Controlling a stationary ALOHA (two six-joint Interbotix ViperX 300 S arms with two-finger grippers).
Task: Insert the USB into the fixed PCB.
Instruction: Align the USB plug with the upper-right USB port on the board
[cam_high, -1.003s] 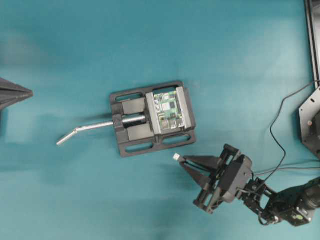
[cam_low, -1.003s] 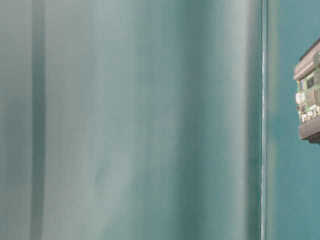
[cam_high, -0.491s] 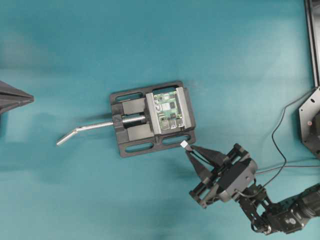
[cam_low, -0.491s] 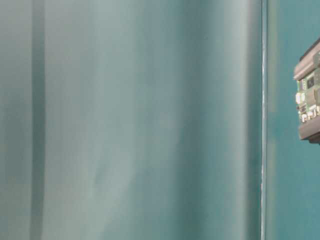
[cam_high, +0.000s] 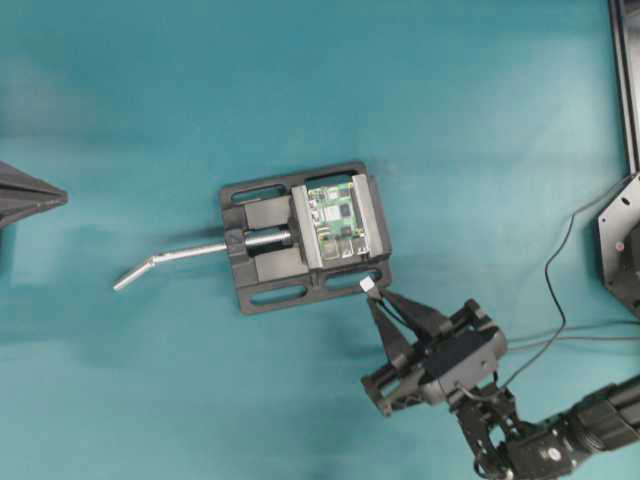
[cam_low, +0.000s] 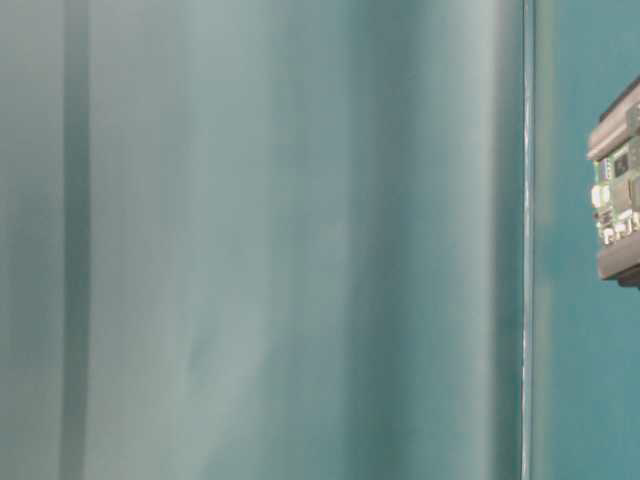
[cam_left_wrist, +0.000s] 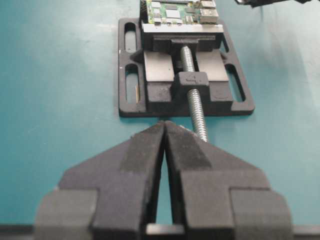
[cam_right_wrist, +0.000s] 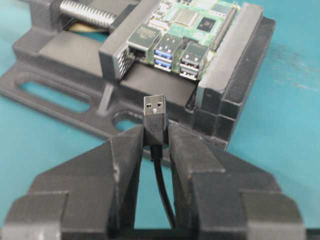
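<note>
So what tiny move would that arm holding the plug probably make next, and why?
Probably a slight lift and a nudge forward. In the right wrist view the right end effector pinches the USB, its metal tip pointing at the fixed PCB but sitting lower than the stacked ports and short of them. The black vise holds the board steady, so only the plug needs aligning.

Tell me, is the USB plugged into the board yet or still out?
Out. The USB, pinched in the right gripper, sits short of the fixed PCB, with vise visible between them.
</note>
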